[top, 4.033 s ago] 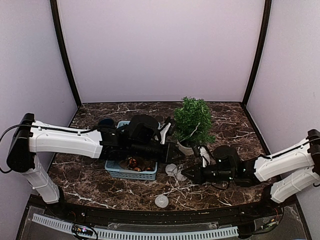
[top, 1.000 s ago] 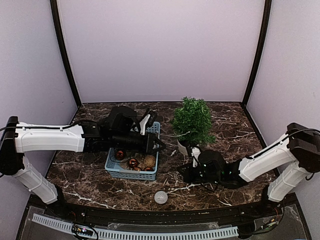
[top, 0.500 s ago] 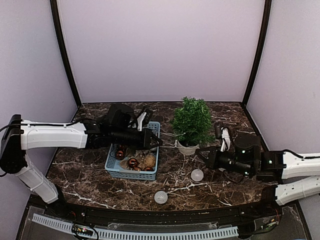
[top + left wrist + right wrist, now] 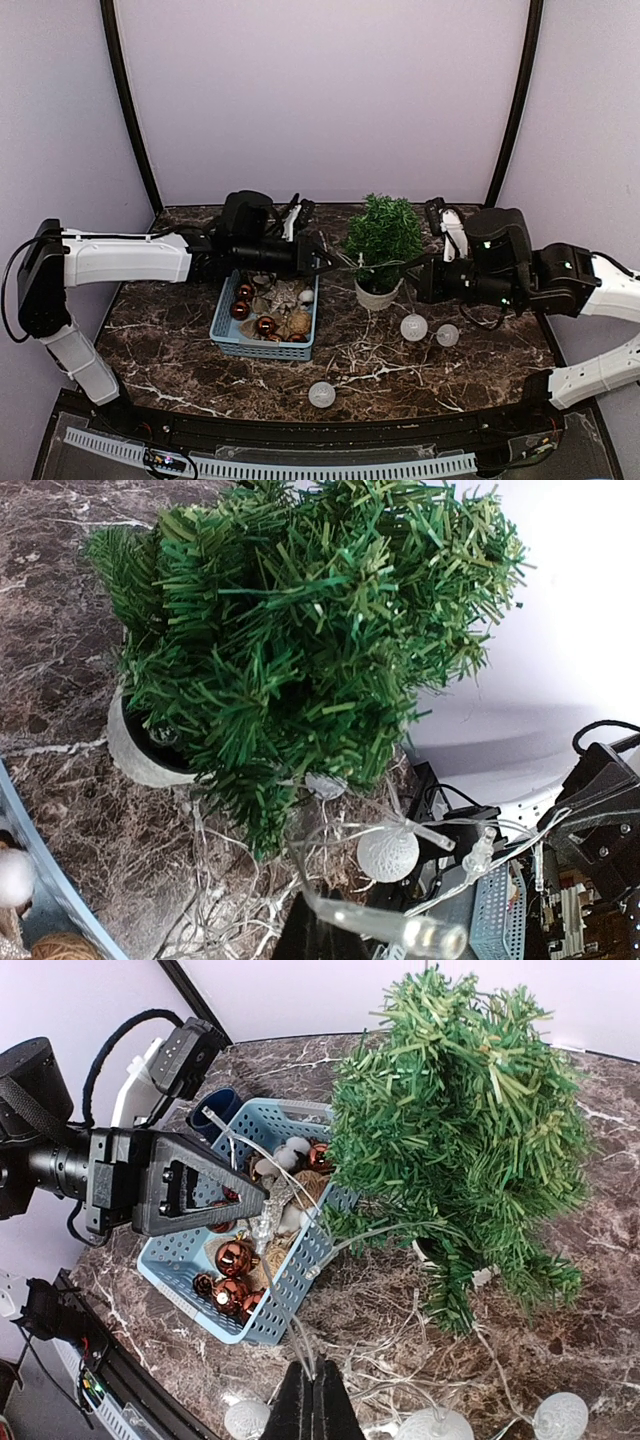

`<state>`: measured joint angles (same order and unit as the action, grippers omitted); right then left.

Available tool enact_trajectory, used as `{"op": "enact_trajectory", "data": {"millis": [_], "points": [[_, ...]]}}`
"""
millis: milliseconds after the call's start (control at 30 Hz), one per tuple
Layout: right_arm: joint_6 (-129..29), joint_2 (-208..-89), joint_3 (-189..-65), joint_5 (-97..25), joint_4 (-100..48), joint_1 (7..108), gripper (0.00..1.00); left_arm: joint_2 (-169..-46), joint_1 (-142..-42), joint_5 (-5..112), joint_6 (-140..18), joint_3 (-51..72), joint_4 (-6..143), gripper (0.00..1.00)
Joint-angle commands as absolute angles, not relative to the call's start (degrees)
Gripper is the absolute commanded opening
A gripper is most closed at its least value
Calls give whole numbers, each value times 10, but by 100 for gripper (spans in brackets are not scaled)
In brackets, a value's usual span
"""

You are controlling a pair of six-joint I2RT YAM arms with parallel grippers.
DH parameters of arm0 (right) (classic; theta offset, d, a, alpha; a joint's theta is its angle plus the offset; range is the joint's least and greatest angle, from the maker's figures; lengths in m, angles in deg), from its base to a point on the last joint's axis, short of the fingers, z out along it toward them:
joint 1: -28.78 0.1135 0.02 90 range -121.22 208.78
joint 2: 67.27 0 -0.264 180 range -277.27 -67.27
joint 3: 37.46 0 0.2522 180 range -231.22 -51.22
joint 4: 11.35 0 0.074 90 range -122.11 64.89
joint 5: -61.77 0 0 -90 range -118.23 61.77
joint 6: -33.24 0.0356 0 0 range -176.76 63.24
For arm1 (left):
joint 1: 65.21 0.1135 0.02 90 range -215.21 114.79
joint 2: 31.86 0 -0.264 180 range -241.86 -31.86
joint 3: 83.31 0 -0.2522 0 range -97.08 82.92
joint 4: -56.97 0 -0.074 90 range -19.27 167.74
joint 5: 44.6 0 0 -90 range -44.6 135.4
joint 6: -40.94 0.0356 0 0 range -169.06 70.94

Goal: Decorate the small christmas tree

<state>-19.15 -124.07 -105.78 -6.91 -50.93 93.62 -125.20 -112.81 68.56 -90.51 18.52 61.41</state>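
The small christmas tree [image 4: 383,238] stands upright in its white pot [image 4: 376,296] toward the back of the counter [image 4: 470,385], roughly at its middle and just right of the blue basket [image 4: 262,350]. A thin light string [image 4: 400,932] crosses the tree's lower front branches, stretched between the two arms. The left fingers [image 4: 320,263] are clenched on it just left of the tree, above the basket's far right corner. The right fingers [image 4: 318,1408] are pinched tight on the wire too, on the tree's right side, near the pot. More of the string lies tangled on the counter in front of the pot, where two globe bulbs [image 4: 414,327] rest, and a third bulb [image 4: 322,394] lies near the front edge. The basket holds shiny brown-red baubles [image 4: 264,325] and paler ornaments
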Motion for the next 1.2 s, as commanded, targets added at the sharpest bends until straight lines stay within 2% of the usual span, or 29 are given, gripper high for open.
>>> {"op": "enact_trajectory", "data": {"millis": [0,67,133,200,300,367,433,567,733,900,1167], "points": [[-214,-1242,-1130,-2,-560,936,0,-1288,-1086,670,-906,177,646,0],[-219,-1253,-1165,6,-576,936,0,-1301,-1080,684,-906,169,645,2],[-219,-1268,-1196,18,-599,936,0,-1307,-1079,695,-900,161,645,9],[-220,-1284,-1226,29,-618,935,0,-1299,-1078,691,-886,162,648,20],[-221,-1308,-1259,40,-638,936,0,-1270,-1078,664,-853,177,656,50],[-220,-1318,-1273,48,-646,935,0,-1238,-1078,638,-833,200,668,64],[-223,-1325,-1283,49,-647,935,0,-1206,-1078,608,-812,218,686,72],[-233,-1331,-1290,41,-636,933,0,-1144,-1078,551,-751,238,703,78],[-242,-1332,-1288,13,-620,927,0,-1105,-1096,603,-657,213,694,80],[-258,-1327,-1265,-39,-582,920,0,-1131,-1151,703,-622,162,661,83],[-257,-1322,-1252,-80,-553,917,0,-1204,-1192,774,-635,107,650,84]]}}
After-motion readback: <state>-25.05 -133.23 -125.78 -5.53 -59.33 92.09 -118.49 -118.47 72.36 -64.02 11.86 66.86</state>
